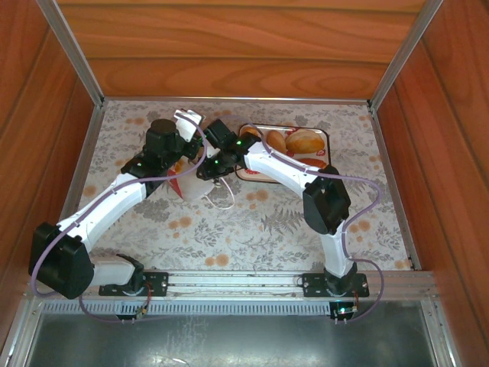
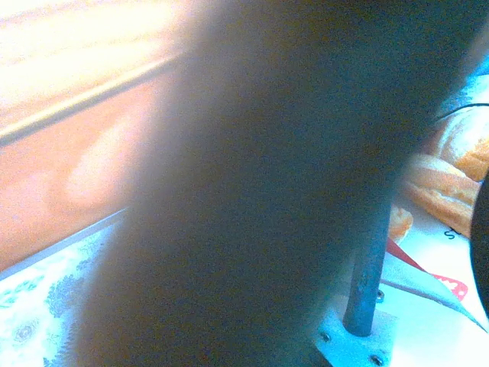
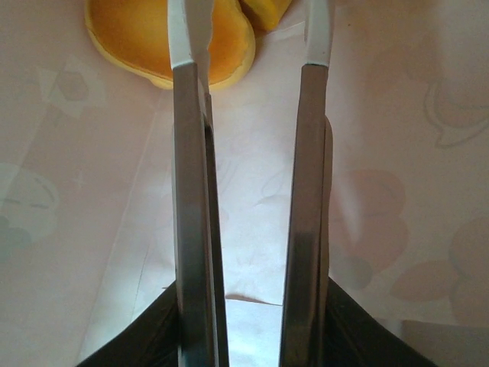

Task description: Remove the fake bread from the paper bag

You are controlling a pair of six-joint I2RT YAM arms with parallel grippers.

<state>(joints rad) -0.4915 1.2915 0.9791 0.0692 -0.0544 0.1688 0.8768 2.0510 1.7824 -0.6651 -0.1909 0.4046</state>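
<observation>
Inside a wood-panelled booth, on a desk [image 1: 306, 222] covered in floral print, two robot arms crowd over the paper bag [image 1: 192, 189], left of centre and just beside a white tray [image 1: 327, 138] that carries several pieces of fake bread [image 1: 306, 141]. The right gripper [image 3: 250, 46] reaches down inside the bag, its jaws parted by a modest gap with nothing between them. Just beyond the fingertips [image 3: 183, 38] an orange-yellow piece [image 3: 130, 38] lies on the bag's floor, and a second piece [image 3: 267, 9] peeks in at the top edge of the wrist view. The left gripper [image 1: 186, 122] hangs at the bag's far rim, jaws pressed together; whether paper is caught between them cannot be told. The bag appears to stand roughly upright, long axis near vertical and mouth up toward the wrists, with a cord handle [image 1: 221, 200] drooping at its near right side. The orange-yellow piece lies flat, its long axis crosswise to the fingers. The likely trouble is that this piece looks wider than the gap, so a closing grip may catch only its glossy edge and let it slip back. A fingertip may also snag the thin paper wall and drag or tip the bag if the left arm is not truly holding it. The two wrists are also close enough to knock each other
</observation>
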